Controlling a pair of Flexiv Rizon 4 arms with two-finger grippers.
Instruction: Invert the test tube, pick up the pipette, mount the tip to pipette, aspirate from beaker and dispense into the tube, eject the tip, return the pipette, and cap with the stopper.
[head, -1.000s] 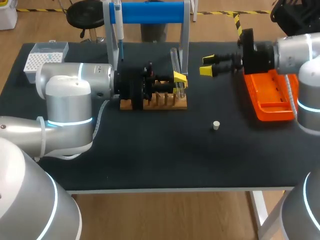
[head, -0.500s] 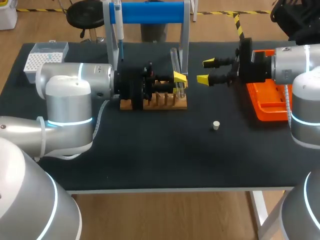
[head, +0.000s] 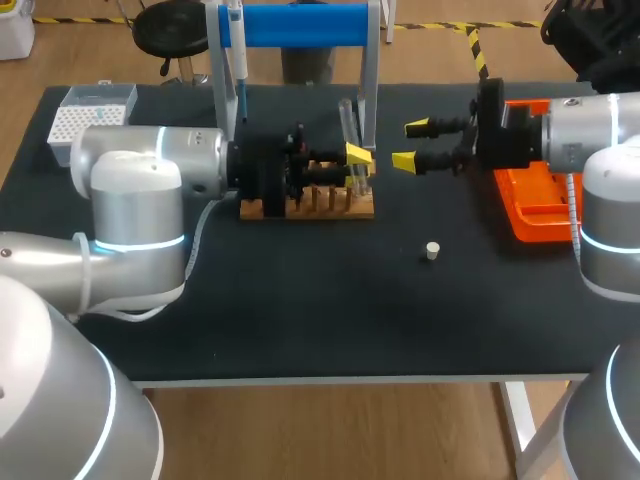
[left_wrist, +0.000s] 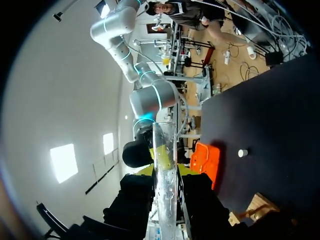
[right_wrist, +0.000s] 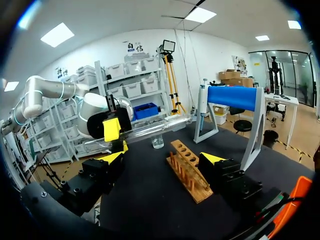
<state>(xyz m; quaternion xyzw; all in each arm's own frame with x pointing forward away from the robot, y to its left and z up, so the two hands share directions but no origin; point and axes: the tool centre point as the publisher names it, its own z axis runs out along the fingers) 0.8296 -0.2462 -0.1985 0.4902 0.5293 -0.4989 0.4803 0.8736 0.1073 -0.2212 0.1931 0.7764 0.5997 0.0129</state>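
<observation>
Left gripper is clamped on the clear test tube, one yellow tip on each side of the glass. In the head view the tube lies nearly level at centre frame, just above the right end of the wooden rack. The left wrist view shows the tube running out between the gripper's fingers; whether it holds liquid cannot be told.

Right gripper is spread wide with nothing in it, just right of the tube and apart from it. Its own view shows its two yellow tips well apart, with the rack ahead between them and a small beaker beyond.

A white tip box sits at upper left, and the pipette hangs on the blue-barred stand at upper centre. An orange tray lies at right, partly under the right arm.

On the black table the small white stopper stands alone, right of centre.

Both arms reach in level from their sides, fingers pointing toward each other.
</observation>
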